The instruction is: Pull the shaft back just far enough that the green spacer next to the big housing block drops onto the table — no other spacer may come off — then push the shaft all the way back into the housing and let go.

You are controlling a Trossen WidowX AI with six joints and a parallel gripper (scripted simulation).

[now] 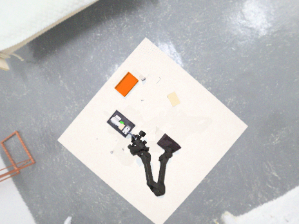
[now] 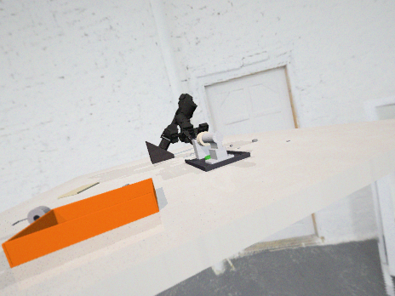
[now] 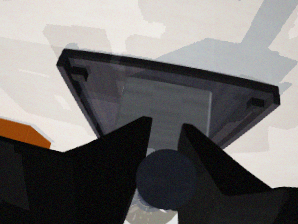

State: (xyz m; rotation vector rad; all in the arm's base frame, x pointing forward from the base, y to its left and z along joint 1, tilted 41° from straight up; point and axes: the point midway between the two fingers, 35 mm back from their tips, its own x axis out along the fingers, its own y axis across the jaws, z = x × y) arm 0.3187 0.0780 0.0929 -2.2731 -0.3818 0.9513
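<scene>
The black base tray (image 1: 124,135) (image 2: 197,165) holds the pale housing block (image 1: 115,120) (image 2: 218,154) and a smaller upright support (image 1: 127,130) (image 2: 198,151). The green spacer (image 1: 122,122) (image 2: 208,157) lies low in the tray beside the housing, off the shaft. A cream spacer (image 1: 121,126) (image 2: 201,139) sits up at shaft height between housing and support. My gripper (image 1: 133,136) (image 3: 165,129) is shut on the dark blue-grey shaft (image 1: 131,133) (image 3: 166,179), outside the support. The shaft's round end faces the wrist camera. How deep the shaft reaches into the housing is hidden.
An orange open box (image 1: 126,84) (image 2: 94,216) stands beyond the tray. A grey roll (image 1: 143,78) (image 2: 38,213) is beside it. A flat tan piece (image 1: 173,99) (image 2: 79,190) lies further along the table. Small grey bits lie near the arm.
</scene>
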